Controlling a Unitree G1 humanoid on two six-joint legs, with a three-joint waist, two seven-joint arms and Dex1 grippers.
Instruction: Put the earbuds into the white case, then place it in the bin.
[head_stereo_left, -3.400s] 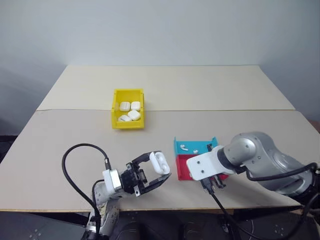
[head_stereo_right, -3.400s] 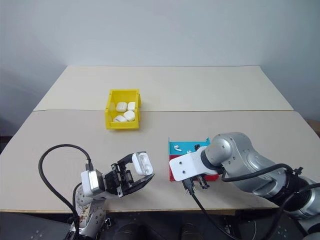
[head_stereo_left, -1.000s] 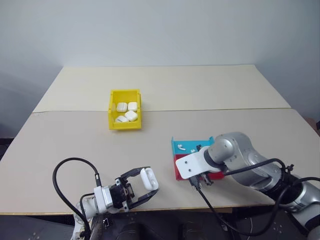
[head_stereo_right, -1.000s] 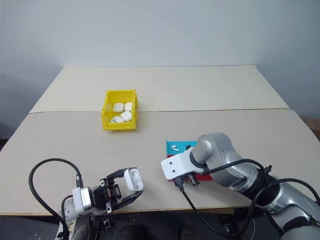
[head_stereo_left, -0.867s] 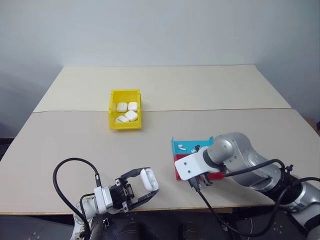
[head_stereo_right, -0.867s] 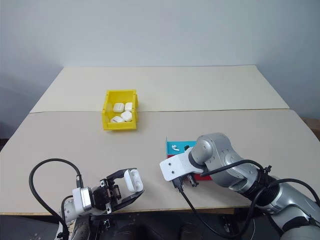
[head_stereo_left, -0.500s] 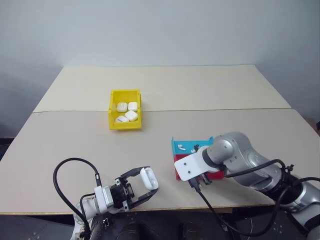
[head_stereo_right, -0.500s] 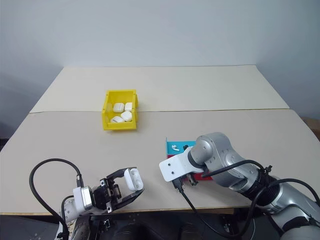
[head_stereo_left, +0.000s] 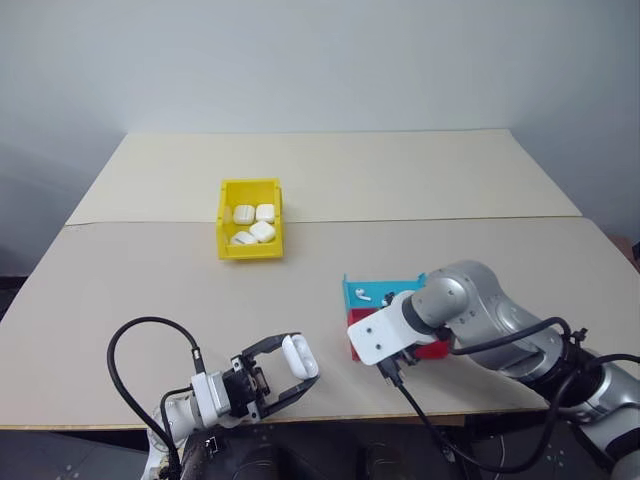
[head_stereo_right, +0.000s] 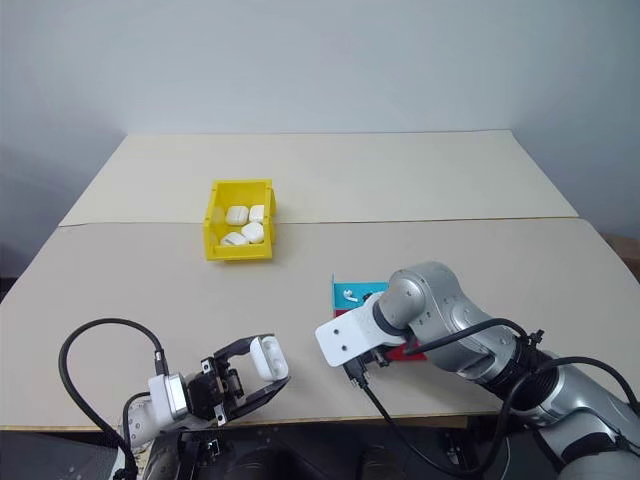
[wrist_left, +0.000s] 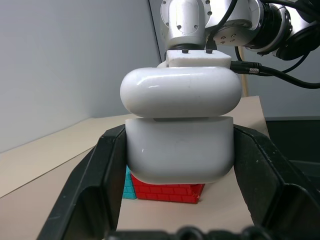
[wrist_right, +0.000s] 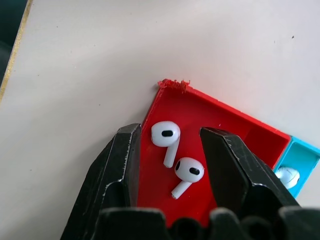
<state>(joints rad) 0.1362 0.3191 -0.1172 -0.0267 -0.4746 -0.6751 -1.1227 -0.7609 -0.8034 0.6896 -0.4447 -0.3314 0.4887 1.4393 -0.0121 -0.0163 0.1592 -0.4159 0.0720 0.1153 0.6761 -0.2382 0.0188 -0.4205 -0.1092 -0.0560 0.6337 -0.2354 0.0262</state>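
At the table's near left, my left gripper (head_stereo_left: 287, 364) is shut on the white case (wrist_left: 179, 142), a glossy rounded box squeezed between both black fingers with its lid (wrist_left: 181, 92) raised. My right gripper (wrist_right: 172, 134) points down over the red tray (wrist_right: 225, 122), open. Two earbuds (wrist_right: 167, 137) (wrist_right: 189, 172) lie on the tray floor between its fingertips, touched by neither. The yellow bin (head_stereo_left: 250, 250) stands further back on the left with several white cases inside.
A teal tray (head_stereo_left: 378, 293) adjoins the red tray (head_stereo_left: 432, 350) on its far side and holds another earbud (head_stereo_left: 362, 295). Black cables loop from both wrists near the table's front edge. A seam crosses the table under the bin.
The camera shifted after the earliest frames. In the last second my right wrist has turned a little over the red tray. My left gripper has come lower with the case since the earliest frames.
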